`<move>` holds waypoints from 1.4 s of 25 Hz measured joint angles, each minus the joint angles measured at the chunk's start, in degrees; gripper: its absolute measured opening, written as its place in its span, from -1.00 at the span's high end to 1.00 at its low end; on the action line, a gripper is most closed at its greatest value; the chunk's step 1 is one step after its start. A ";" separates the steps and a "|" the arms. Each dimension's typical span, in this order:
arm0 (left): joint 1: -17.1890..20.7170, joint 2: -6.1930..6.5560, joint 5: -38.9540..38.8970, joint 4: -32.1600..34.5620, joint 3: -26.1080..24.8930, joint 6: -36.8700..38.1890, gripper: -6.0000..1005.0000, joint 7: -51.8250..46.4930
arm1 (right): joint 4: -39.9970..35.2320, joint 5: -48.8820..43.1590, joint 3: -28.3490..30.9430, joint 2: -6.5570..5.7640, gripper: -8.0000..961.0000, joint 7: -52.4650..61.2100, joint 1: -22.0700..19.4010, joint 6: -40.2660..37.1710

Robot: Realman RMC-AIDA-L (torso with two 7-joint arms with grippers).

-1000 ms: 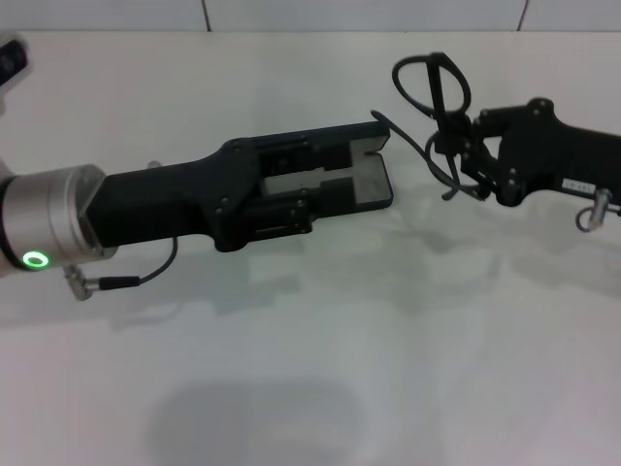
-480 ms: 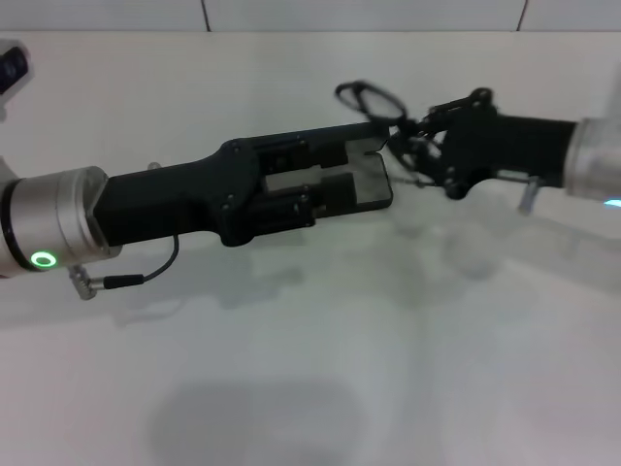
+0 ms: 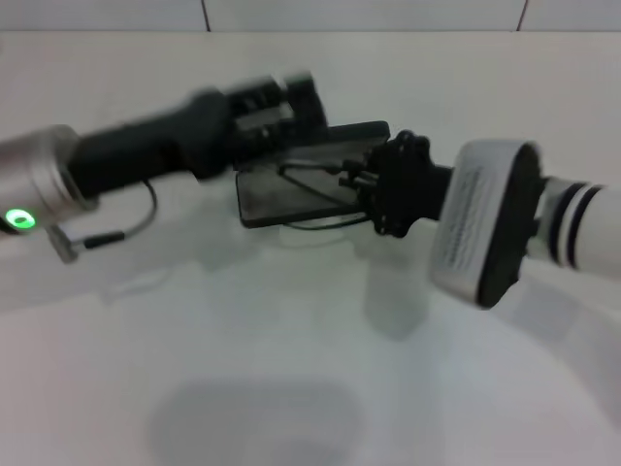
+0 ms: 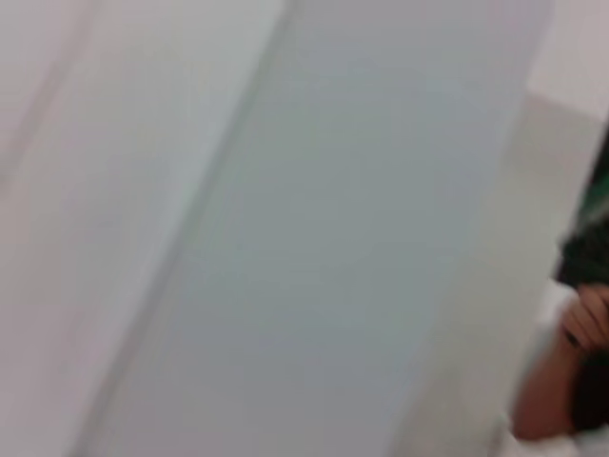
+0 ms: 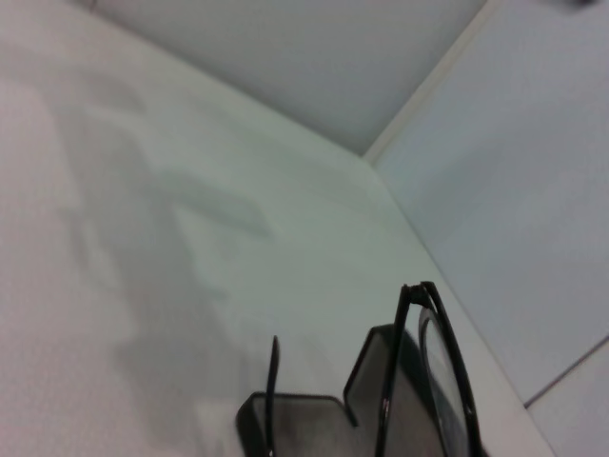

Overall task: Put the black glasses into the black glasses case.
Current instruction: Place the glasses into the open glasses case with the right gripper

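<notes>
Here, the white table [image 3: 291, 388] fills the head view, bare across its whole lower half, so there is wide open room toward the bottom of the frame and none needed there.

The right arm enters from the right edge, and its right gripper [image 3: 357, 184] sits at centre, just over the open black glasses case [image 3: 291, 194]. The left gripper [image 3: 291, 102] hangs at upper centre-left, above the case's far rim; whether its fingers are apart or together cannot be told.

The case lies open just above the frame's middle, its lid [image 3: 354, 131] standing toward the top. It looks rigid and heavy enough to stay put, though a nudge could probably slide it on the smooth table.

The black glasses [image 5: 428, 381] are clamped in the right gripper's closed fingers, held at the case's mouth, one thin temple arm [image 5: 271, 390] dipping toward the grey lining. They are likely light, springy and fragile; gripping at the frame near the hinge seems safest, never the lenses. The case walls leave little margin, so the temples may snag on the rim.
</notes>
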 joint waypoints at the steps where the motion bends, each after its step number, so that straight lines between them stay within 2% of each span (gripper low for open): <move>1: 0.13 -0.10 -0.03 0.00 -2.43 0.00 -0.24 -0.19 | -0.11 -0.23 -1.18 0.00 0.72 -0.10 0.04 1.54; 4: 0.75 -0.35 -0.09 0.00 -7.73 -0.01 -0.24 -0.27 | -0.36 -0.61 -3.16 -0.02 0.72 -0.30 0.42 4.72; 6: 1.05 -0.39 -0.08 -0.04 -9.01 0.00 -0.24 -0.13 | -0.76 -0.63 -3.44 -0.03 0.72 -0.32 0.56 5.69; 14: 1.68 -0.35 0.16 -0.01 -9.21 -0.05 -0.24 0.30 | -2.01 -3.04 -4.85 -0.03 0.72 -0.99 1.01 10.68; 26: 1.56 -0.37 0.43 0.01 -9.12 -0.09 -0.24 0.39 | 2.54 -3.42 -9.42 -0.03 0.72 -0.84 3.65 17.78; 35: 1.47 -0.75 0.47 -0.11 -9.22 -0.82 -0.24 1.32 | 2.95 -3.62 -11.44 -0.02 0.72 -0.96 4.64 18.68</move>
